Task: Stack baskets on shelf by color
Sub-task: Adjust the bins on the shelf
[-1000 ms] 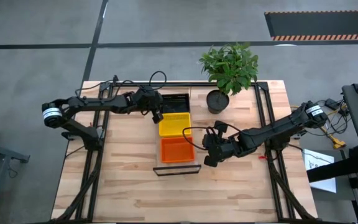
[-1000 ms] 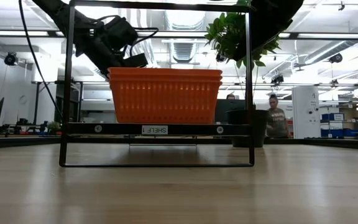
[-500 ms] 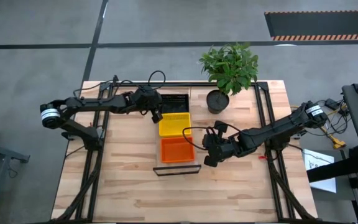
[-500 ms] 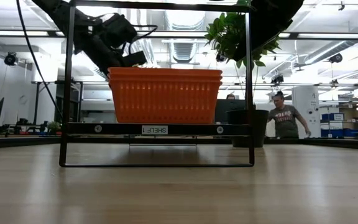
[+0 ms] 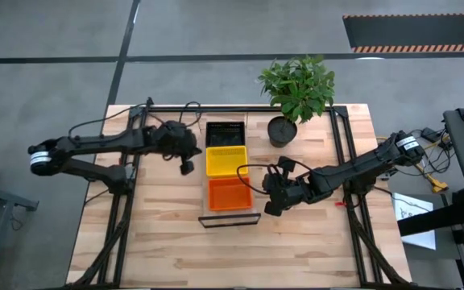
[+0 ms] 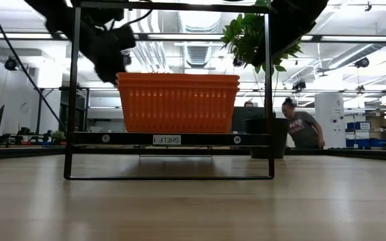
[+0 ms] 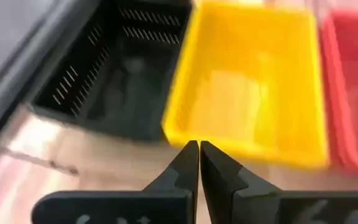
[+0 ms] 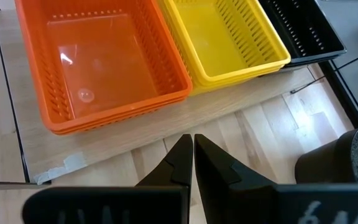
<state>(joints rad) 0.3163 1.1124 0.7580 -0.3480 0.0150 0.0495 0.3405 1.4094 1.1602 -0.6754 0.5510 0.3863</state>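
Note:
Three baskets sit in a row on the shelf: a black one at the far end, a yellow one in the middle, and a red-orange one at the near end. In the right wrist view the red-orange basket and the yellow basket each show doubled rims, like stacked pairs. My left gripper hangs shut left of the yellow basket, clear of it. My right gripper hovers shut to the right of the red-orange basket. Neither gripper holds anything.
A potted plant in a black pot stands at the table's far edge, right of the shelf. The shelf's black frame rises around the baskets. A person stands in the room behind. Bare wood lies toward the table's near edge.
My left gripper has drawn back from the left rims of the black and yellow baskets toward the table's left edge and a little toward its near edge, rising slightly; it stayed shut. The baskets have kept their places.

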